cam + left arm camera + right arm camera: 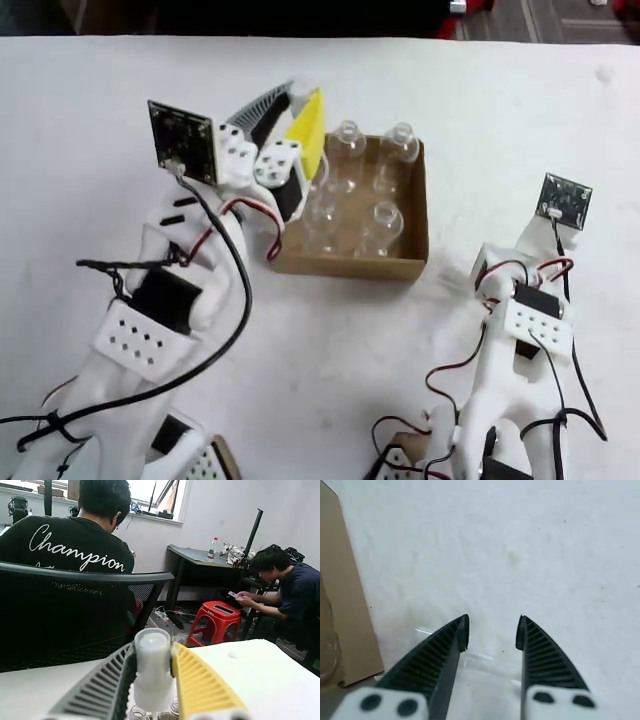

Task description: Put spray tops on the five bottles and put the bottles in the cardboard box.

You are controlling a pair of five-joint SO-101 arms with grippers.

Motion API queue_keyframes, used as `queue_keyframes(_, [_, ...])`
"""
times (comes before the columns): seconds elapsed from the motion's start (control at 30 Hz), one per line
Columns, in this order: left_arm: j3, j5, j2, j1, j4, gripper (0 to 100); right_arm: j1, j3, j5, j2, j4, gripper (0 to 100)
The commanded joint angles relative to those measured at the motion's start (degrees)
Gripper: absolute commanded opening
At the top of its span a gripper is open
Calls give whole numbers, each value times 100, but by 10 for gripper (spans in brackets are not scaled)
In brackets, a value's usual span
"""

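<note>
My left gripper (303, 93) hangs above the left end of the cardboard box (345, 265), tilted up toward the room. Its grey and yellow fingers are shut on a white spray top (152, 667), which also appears as a white spray top (300, 95) in the high view. Several clear bottles (385, 222) stand upright in the box, and two bottle necks (137, 713) show below the held top. My right gripper (492, 630) is open over the bare table, right of the cardboard box (345, 605). A faint clear glint lies on the table between its fingers.
White table (480, 110) all round the box, with open room behind it and to its right. The right arm's camera board (563, 198) stands to the right of the box. Cables trail along both arms near the front edge.
</note>
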Motion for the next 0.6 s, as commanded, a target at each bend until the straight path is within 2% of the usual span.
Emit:
queue_keyframes(0.0, [202,79,-198,-40,-185,20,22,-26,18,4,-119,141])
queue_keyframes(0.4, [422,79,-207,48,-202,20,22,-26,18,4,-119,141])
queue_keyframes(0.57, [132,53,-207,13,-615,20,22,-26,18,4,-119,141])
